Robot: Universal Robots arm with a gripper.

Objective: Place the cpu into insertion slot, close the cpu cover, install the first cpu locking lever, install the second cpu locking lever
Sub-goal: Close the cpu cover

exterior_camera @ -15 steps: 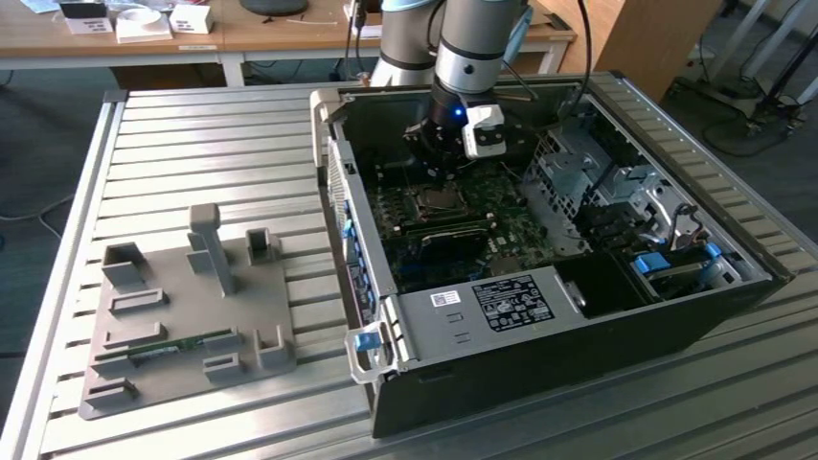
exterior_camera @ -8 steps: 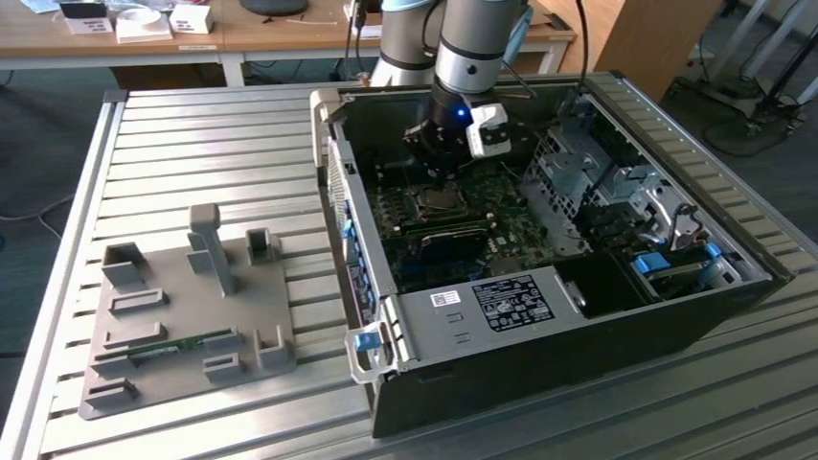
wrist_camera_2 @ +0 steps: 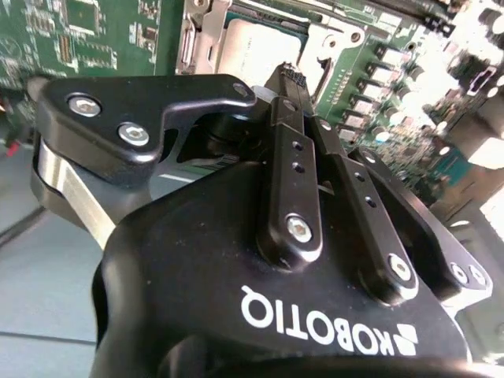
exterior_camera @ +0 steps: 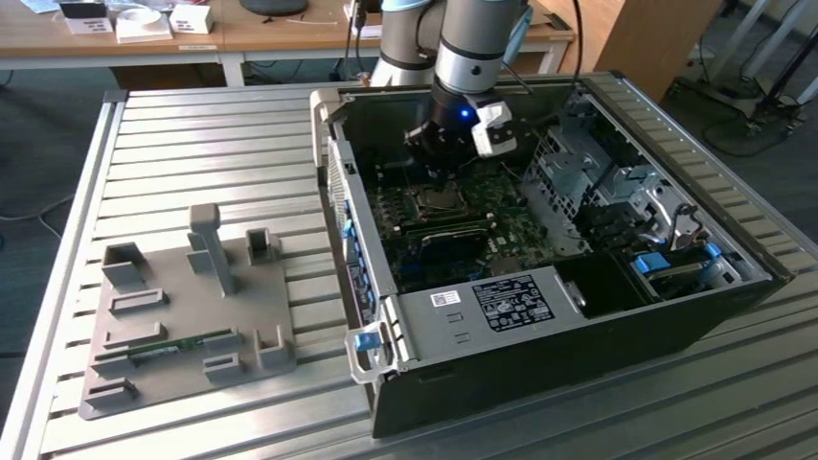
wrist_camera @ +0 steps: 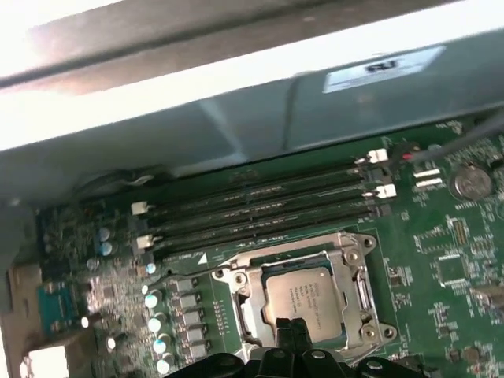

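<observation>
The gripper (wrist_camera_2: pixel 287 77) is closed: in the second wrist view its two black fingers (wrist_camera_2: pixel 290 169) run together to a single narrow tip with nothing clamped between them. That tip hangs low over the socket, right at the near edge of the cpu (wrist_camera: pixel 303 295) in the first wrist view, where the gripper (wrist_camera: pixel 291 329) overlaps the chip's border; whether it actually touches the metal cannot be told. The cpu sits seated in its socket, dull grey top facing up. The cpu cover (wrist_camera: pixel 285 253) lies flat around it as a silvery frame, the chip showing through its open centre. In the second wrist view the same cpu (wrist_camera_2: pixel 260 38) and cpu cover (wrist_camera_2: pixel 198 35) appear just beyond the fingertips. Whether the locking levers along the socket's sides are latched cannot be told. Beside the socket on the green motherboard (wrist_camera: pixel 441 252) run the long memory slots (wrist_camera: pixel 260 206). In the exterior view the arm reaches down into the open computer case (exterior_camera: pixel 576 364), which lies on a slatted metal table (exterior_camera: pixel 217 144), with the gripper (exterior_camera: pixel 439 177) just above the cpu (exterior_camera: pixel 443 199). Well apart, toward the exterior view's left, a grey fixture plate (exterior_camera: pixel 179 297) rests on the table with a memory module (exterior_camera: pixel 167 347) lying in it.
</observation>
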